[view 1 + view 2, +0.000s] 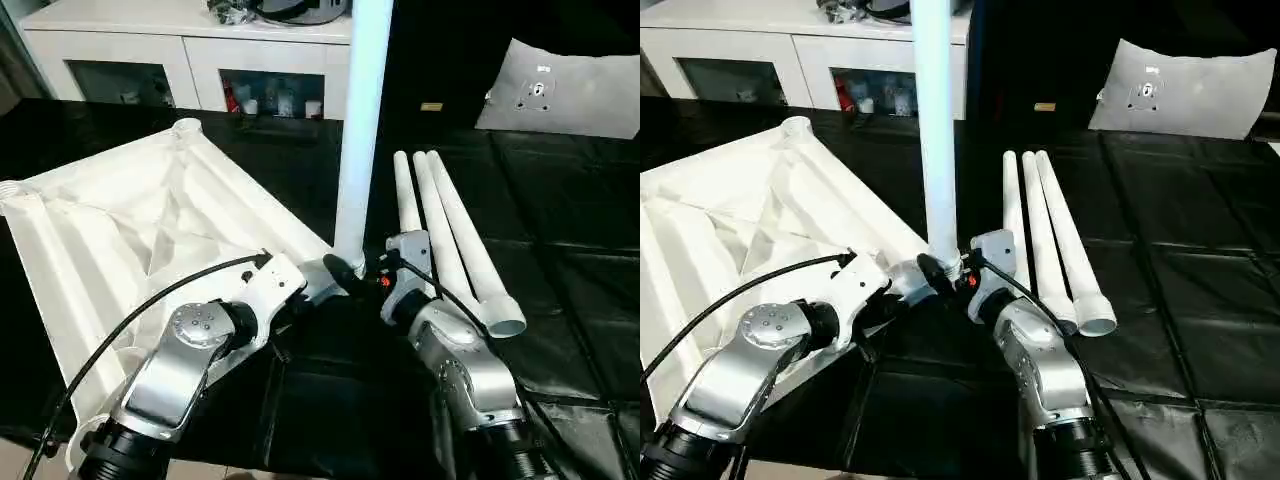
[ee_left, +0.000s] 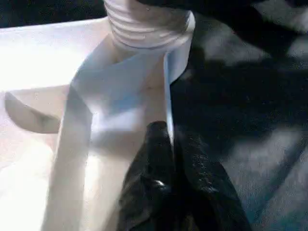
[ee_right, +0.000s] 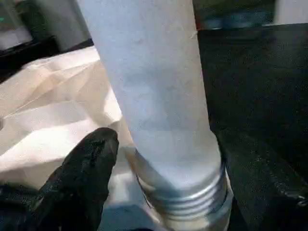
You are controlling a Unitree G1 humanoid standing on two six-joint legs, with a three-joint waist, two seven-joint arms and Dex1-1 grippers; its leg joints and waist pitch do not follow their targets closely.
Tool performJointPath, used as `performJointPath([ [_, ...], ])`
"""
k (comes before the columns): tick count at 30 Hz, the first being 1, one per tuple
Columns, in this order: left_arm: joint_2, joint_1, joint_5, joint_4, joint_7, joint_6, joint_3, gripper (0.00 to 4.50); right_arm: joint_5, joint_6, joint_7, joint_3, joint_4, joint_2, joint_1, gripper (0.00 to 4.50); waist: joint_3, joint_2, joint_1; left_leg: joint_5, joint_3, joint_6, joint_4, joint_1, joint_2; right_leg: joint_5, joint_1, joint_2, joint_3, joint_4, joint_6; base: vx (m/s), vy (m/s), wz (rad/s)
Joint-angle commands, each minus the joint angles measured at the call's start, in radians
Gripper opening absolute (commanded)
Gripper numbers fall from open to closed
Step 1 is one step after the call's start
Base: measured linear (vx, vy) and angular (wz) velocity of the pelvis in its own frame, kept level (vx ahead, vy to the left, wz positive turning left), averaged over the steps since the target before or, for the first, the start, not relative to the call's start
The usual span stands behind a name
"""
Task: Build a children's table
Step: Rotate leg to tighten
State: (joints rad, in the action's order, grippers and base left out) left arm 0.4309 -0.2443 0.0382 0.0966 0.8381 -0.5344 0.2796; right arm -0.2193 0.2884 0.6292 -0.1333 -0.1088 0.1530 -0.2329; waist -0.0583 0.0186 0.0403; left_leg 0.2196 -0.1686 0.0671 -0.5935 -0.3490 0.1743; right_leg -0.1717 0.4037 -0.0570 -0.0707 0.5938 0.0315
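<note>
The children's table top (image 1: 120, 230) lies upside down on the black mat, ribbed underside up, with round sockets at its corners. One white leg (image 1: 360, 120) stands upright in the near corner socket (image 2: 144, 29), its threaded end showing at the rim. My left gripper (image 2: 163, 159) is shut, with its fingers pinching the table top's thin rim beside the socket. My right gripper (image 3: 168, 159) straddles the leg's base, open, one finger (image 3: 82, 178) on each side and slightly off the leg. Three more legs (image 1: 440, 220) lie side by side on the mat, right of the upright one.
A white cabinet (image 1: 190, 50) with glass doors stands behind the mat. A flat white board (image 1: 570, 90) leans at the far right. Black mat (image 1: 580, 250) spreads open to the right of the loose legs and in front of my arms.
</note>
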Motion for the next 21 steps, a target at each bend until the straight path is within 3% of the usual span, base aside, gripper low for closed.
performJointPath([
  [1,0.112,-0.027,-0.022,-0.054,0.206,0.146,0.005,0.00,-0.036,0.035,0.221,-0.041,0.087,0.112,-0.008,3.92,0.062,0.012,0.007,0.123,0.020,-0.077,0.069,-0.005,0.046,-0.207,-0.061,-0.076,0.056,-0.068,0.161,0.000,0.000,0.00],
  [3,0.162,-0.034,-0.029,-0.079,0.283,0.193,0.018,0.00,-0.044,0.045,0.292,-0.055,0.096,0.163,-0.021,4.32,0.060,0.014,0.013,0.147,0.021,-0.090,0.068,-0.001,0.045,-0.246,-0.059,-0.077,0.054,-0.073,0.161,0.000,0.000,0.00],
  [6,0.201,-0.052,-0.048,-0.118,0.356,0.248,0.031,0.00,-0.048,0.047,0.360,-0.065,0.081,0.197,-0.045,4.46,0.059,0.011,0.019,0.164,0.018,-0.063,0.071,0.004,0.052,-0.296,-0.052,-0.085,0.057,-0.073,0.178,0.000,0.000,0.00],
  [7,0.207,-0.059,-0.055,-0.129,0.378,0.260,0.032,0.00,-0.048,0.047,0.377,-0.070,0.075,0.205,-0.053,4.46,0.062,0.016,0.023,0.152,0.018,-0.058,0.070,0.008,0.054,-0.275,-0.048,-0.084,0.057,-0.069,0.189,0.000,0.000,0.00],
  [10,0.224,-0.089,-0.085,-0.181,0.452,0.322,0.043,0.00,-0.069,0.055,0.434,-0.098,0.073,0.236,-0.070,4.46,0.066,0.013,0.030,0.108,0.015,-0.055,0.065,0.006,0.055,-0.143,-0.051,-0.081,0.057,-0.052,0.232,0.000,0.000,0.00],
  [13,0.237,-0.111,-0.102,-0.223,0.503,0.371,0.056,0.00,-0.073,0.058,0.478,-0.126,0.071,0.261,-0.080,4.46,0.066,0.011,0.038,0.119,0.015,-0.059,0.065,0.003,0.053,-0.165,-0.056,-0.084,0.057,-0.053,0.225,0.000,0.000,0.00],
  [14,0.237,-0.117,-0.106,-0.232,0.518,0.383,0.058,0.00,-0.067,0.053,0.484,-0.130,0.066,0.261,-0.083,4.46,0.064,0.006,0.040,0.128,0.014,-0.056,0.066,0.002,0.054,-0.198,-0.056,-0.087,0.058,-0.058,0.215,0.000,0.000,0.00],
  [17,0.236,-0.132,-0.103,-0.255,0.559,0.407,0.066,0.00,-0.047,0.047,0.512,-0.146,0.055,0.258,-0.089,4.46,0.064,0.007,0.048,0.137,0.014,-0.042,0.067,0.005,0.055,-0.262,-0.053,-0.089,0.059,-0.061,0.196,0.000,0.000,0.00],
  [21,0.230,-0.145,-0.100,-0.275,0.579,0.430,0.076,0.00,-0.049,0.046,0.524,-0.159,0.034,0.252,-0.100,4.46,0.064,0.007,0.049,0.135,0.016,-0.035,0.067,0.004,0.056,-0.263,-0.053,-0.089,0.058,-0.060,0.191,0.000,0.000,0.00],
])
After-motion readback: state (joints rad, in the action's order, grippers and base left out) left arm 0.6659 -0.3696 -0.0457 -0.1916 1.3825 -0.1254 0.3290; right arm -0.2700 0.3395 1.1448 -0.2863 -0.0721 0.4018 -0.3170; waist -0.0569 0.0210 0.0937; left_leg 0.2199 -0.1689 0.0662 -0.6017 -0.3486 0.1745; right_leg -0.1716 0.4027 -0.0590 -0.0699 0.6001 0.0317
